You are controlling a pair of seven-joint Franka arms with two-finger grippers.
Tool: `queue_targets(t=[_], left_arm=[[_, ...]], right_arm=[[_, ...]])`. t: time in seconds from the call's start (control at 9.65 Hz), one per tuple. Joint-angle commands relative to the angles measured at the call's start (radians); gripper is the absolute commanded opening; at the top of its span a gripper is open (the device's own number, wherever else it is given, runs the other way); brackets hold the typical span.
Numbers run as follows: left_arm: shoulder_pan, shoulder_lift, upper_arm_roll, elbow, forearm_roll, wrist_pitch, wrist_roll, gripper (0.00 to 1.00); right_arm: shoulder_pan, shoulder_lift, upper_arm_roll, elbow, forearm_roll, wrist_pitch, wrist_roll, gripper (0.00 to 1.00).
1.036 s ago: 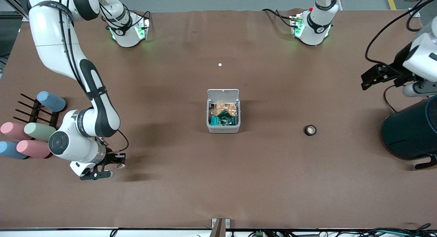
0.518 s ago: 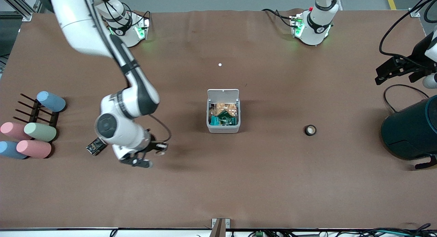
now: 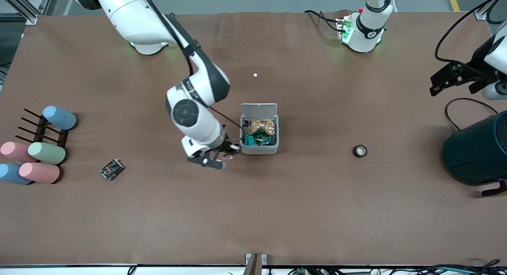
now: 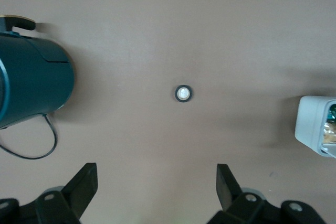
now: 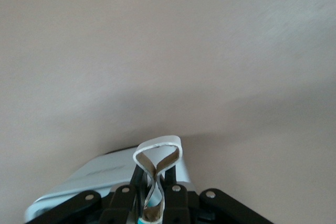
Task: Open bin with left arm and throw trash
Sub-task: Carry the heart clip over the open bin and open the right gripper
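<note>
Carried across the table from the pastel-cylinder end, the rubber-band loop (image 5: 157,156) now hangs just beside the open bin (image 3: 259,148).

Right hand (image 3: 222,158) is pinched shut on the loop, the bin touching-close at its fingertips with lid up and wrappers inside; the drop-off step looks under way, and next it needs to move over the opening and release. Left hand (image 4: 157,195) moves wide open, holding nothing, over the table's end near the dark drum (image 3: 477,152). Tape roll (image 3: 360,151) and black wrapper (image 3: 111,169) lie well apart from it on the table (image 3: 317,211).

Even overhead light, soft shadows, sharp focus.
</note>
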Motion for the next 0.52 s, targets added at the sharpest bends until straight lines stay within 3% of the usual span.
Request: queue_targets(t=[0.0,0.31,0.41], left_arm=[[0.002,0.123,0.003,-0.074,-0.015,0.192,-0.004,1.0],[0.001,0.326,0.002,-0.087,-0.015,0.385,-0.036,1.0],[-0.005,0.395,0.0,-0.098,-0.015,0.454,-0.057,1.0]], right_arm=[[0.053,-0.028,-0.01,-0.013,0.006,0.018,0.066,0.18],[0.108,-0.028,-0.012,-0.013,-0.001,0.018,0.114,0.2],[0.108,-0.028,-0.012,-0.013,-0.005,0.018,0.114,0.35]])
